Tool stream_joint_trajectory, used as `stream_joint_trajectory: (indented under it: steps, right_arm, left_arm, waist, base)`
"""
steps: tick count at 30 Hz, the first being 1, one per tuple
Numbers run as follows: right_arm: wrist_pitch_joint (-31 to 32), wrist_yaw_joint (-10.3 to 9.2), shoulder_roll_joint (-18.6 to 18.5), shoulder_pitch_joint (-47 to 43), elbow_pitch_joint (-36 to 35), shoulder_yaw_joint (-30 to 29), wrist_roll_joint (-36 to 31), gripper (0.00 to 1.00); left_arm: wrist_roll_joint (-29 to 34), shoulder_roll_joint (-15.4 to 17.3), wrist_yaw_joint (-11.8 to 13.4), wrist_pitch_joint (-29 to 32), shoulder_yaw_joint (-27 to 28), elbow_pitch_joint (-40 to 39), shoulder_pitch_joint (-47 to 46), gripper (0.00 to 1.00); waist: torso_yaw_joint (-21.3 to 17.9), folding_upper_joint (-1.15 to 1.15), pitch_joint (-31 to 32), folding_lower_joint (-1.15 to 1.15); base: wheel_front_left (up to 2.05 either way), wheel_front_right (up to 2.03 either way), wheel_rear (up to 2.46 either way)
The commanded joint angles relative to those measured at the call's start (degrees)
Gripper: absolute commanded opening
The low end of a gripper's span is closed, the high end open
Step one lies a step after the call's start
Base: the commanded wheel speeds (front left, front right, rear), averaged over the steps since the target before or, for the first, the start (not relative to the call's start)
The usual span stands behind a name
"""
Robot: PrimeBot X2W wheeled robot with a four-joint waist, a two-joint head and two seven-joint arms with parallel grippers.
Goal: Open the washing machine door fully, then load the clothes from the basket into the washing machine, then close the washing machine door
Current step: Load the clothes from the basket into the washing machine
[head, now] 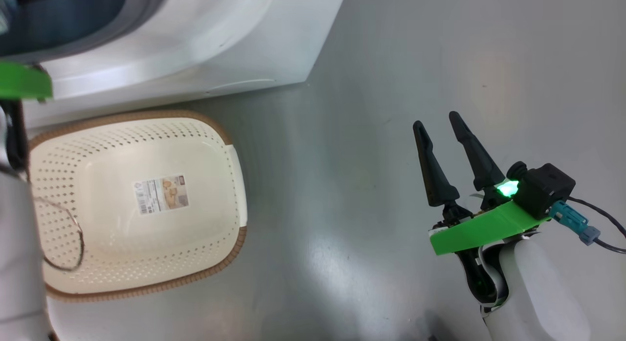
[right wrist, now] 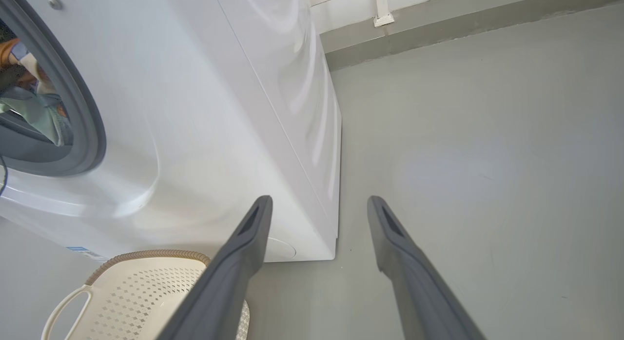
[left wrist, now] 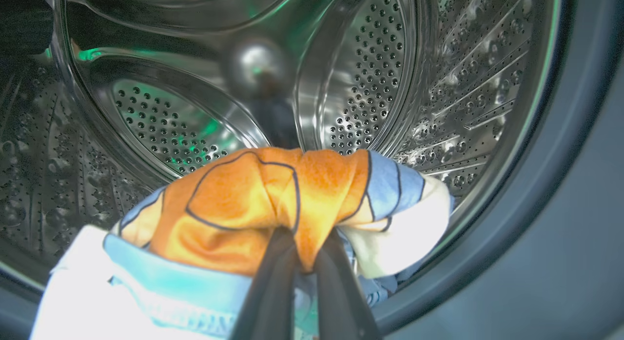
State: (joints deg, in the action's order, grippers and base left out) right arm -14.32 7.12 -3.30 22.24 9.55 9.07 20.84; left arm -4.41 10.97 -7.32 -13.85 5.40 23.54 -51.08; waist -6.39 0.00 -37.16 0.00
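In the left wrist view my left gripper (left wrist: 309, 242) is shut on the clothes (left wrist: 253, 203), a bunched blue garment with an orange bear print and a cream part. It holds them at the mouth of the washing machine's steel drum (left wrist: 370, 76), inside the grey gasket (left wrist: 560, 184). The white washing machine (head: 195, 52) stands at the upper left. The cream basket (head: 205, 243) sits on the floor before it, holding nothing but its paper label. My right gripper (head: 436, 122) hangs open over bare floor to the right. The washing machine door is out of view.
Grey floor (head: 367, 135) stretches right of the machine. My pale left forearm (head: 19, 262) runs up the left edge past the basket. In the right wrist view, between my right gripper's (right wrist: 319, 203) fingers, the machine's corner (right wrist: 331, 232) shows, with the basket (right wrist: 146, 291) lower left and a wall base (right wrist: 438, 28) behind.
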Motion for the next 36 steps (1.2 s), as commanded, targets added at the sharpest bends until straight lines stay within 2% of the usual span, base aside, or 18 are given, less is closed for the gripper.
stream_joint_trajectory:
  steps: [1, 9, 18, 36]
  right_arm:
    - [-0.68, 0.36, 0.43, -1.93, -1.47, 1.5, 0.26, 1.0]
    - [-0.68, 0.36, 0.43, -1.72, -2.32, 1.06, 0.81, 1.0]
    - [-0.68, 0.36, 0.43, -1.48, -2.95, 1.15, 0.89, 1.0]
    - [-0.68, 0.36, 0.43, -1.87, -3.2, 2.85, 1.28, 1.0]
  left_arm:
    - [0.63, 3.07, -0.16, 0.4, 0.68, -0.01, -2.0, 0.0]
    - [-3.99, 4.83, -0.16, 2.95, -1.22, 8.57, -12.14, 0.0]
    - [-5.71, 8.29, -0.16, 1.96, -4.01, 14.98, -21.45, 0.0]
    - [-8.12, 12.12, -0.16, -0.53, -12.42, 23.26, -38.03, 0.0]
  waist:
    - [-0.68, 0.0, -0.96, 0.0]
    - [-1.36, 0.0, -4.85, 0.0]
    - [-1.43, 0.0, -9.08, 0.0]
    - [-3.32, 0.0, -11.18, 0.0]
  base:
    - [0.0, 0.0, 0.0]
    - [0.0, 0.0, 0.0]
    - [0.0, 0.0, 0.0]
    - [0.0, 0.0, 0.0]
